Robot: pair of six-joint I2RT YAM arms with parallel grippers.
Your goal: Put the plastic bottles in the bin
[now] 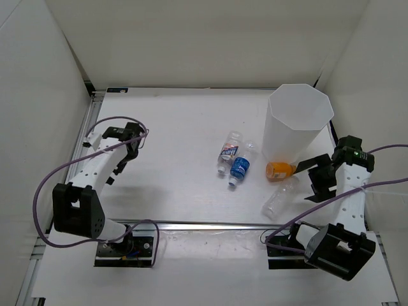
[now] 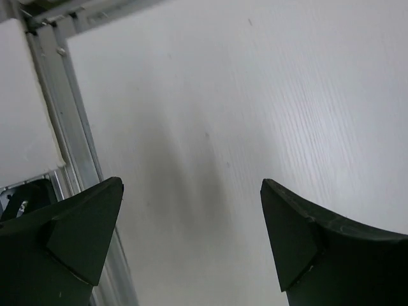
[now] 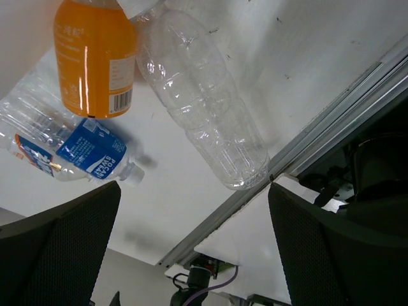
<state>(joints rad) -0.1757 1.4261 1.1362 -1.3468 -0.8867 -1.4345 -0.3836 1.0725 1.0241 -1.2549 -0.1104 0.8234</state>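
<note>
The bin stands upright at the back right of the table. Four bottles lie on the table beside it: one with a dark blue, white and red-orange label, one with a blue label, an orange one against the bin's foot, and a plain clear one. In the right wrist view the orange bottle, the plain clear bottle and the blue-label bottle show. My right gripper is open and empty, just right of the orange bottle. My left gripper is open and empty at the far left.
White walls enclose the table on three sides. An aluminium rail runs along the table's near edge, and another rail runs along the left edge. Purple cables hang off both arms.
</note>
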